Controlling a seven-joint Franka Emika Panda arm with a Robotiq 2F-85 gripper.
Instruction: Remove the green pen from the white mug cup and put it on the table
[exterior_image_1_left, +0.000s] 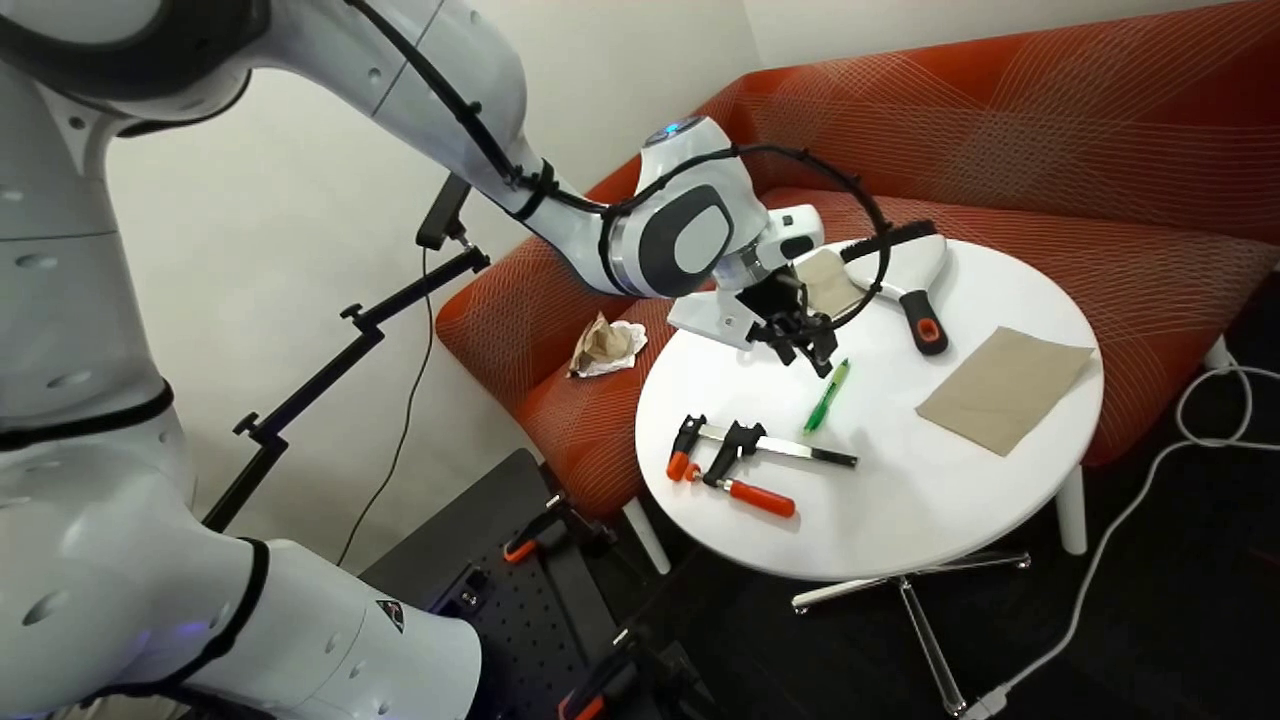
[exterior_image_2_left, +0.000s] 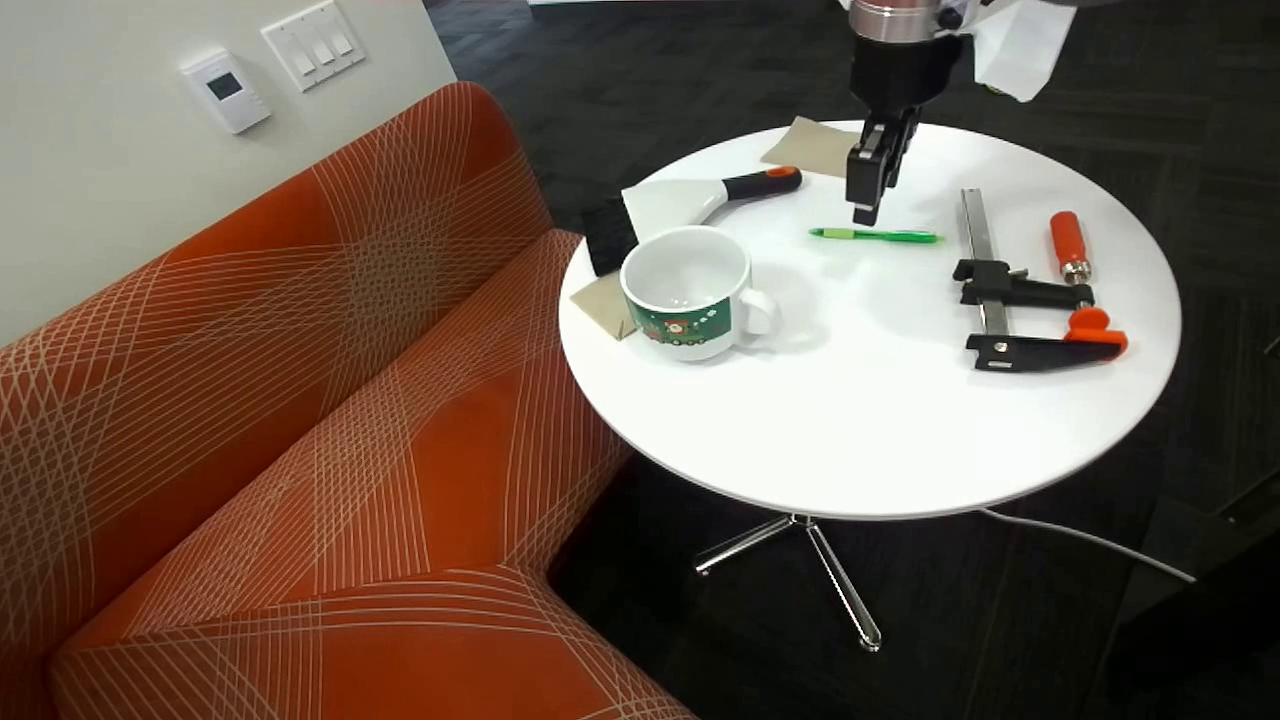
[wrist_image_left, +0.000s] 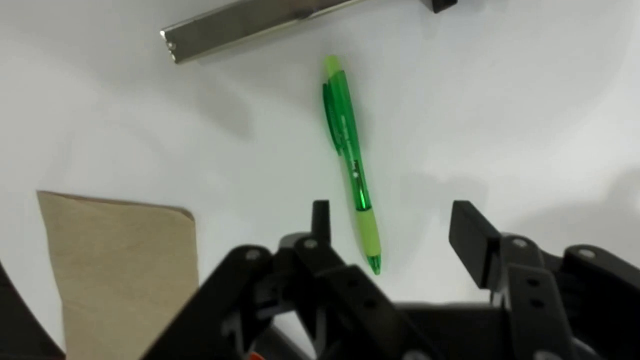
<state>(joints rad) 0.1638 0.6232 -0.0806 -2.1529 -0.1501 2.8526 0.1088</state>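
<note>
The green pen (exterior_image_1_left: 827, 397) lies flat on the round white table (exterior_image_1_left: 900, 510), outside the mug; it also shows in an exterior view (exterior_image_2_left: 876, 236) and in the wrist view (wrist_image_left: 356, 170). The white mug cup (exterior_image_2_left: 690, 285) stands upright on the table with a green printed band, its handle toward the pen. Its visible inside holds no pen. It is hidden in the exterior view where the arm covers that part. My gripper (wrist_image_left: 390, 220) is open and empty above the table; in the wrist view the pen's tip end shows between its fingers. It also appears in both exterior views (exterior_image_1_left: 806, 358) (exterior_image_2_left: 868, 205).
An orange-and-black clamp (exterior_image_1_left: 740, 445) with a silver bar lies beside the pen. A white brush-like tool (exterior_image_2_left: 675, 203) with a black handle lies near the mug. Brown paper sheets (exterior_image_1_left: 1005, 388) (exterior_image_2_left: 603, 305) lie on the table. A red-orange sofa (exterior_image_2_left: 350, 420) borders the table.
</note>
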